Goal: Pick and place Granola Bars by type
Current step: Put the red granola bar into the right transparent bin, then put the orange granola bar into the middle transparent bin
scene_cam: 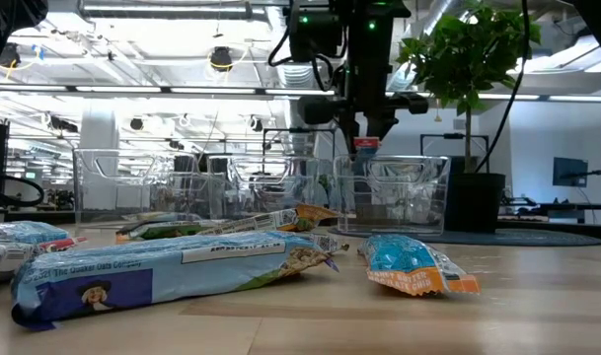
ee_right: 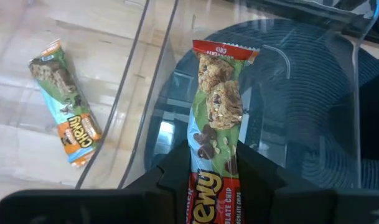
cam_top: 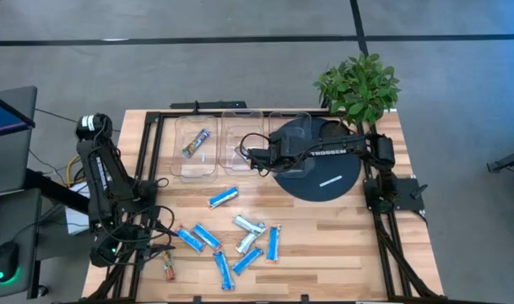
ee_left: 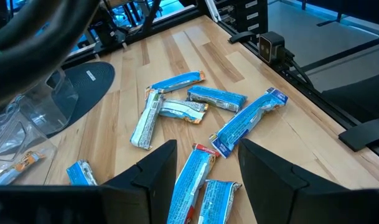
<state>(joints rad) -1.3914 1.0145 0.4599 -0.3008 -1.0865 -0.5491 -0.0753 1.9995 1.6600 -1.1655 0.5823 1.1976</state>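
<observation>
Over clear bin (cam_top: 242, 139), right pincer (ee_right: 213, 163) gripping glossy oblong bar (ee_right: 215, 118)

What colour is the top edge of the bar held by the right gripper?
Red, on the bar in the right gripper; the right wrist view shows it best.

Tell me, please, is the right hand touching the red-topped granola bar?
Touching: the right wrist view shows the right hand clamped on the red-topped granola bar.

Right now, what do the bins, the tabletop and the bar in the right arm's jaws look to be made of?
Bins: clear rigid plastic, probably; the table shows through their glossy walls.
Tabletop: light wood planks with visible grain and seams, smooth finish.
Held bar, in the right gripper: thin printed film wrapper, slightly shiny and crinkled, crimped at the end.
</observation>
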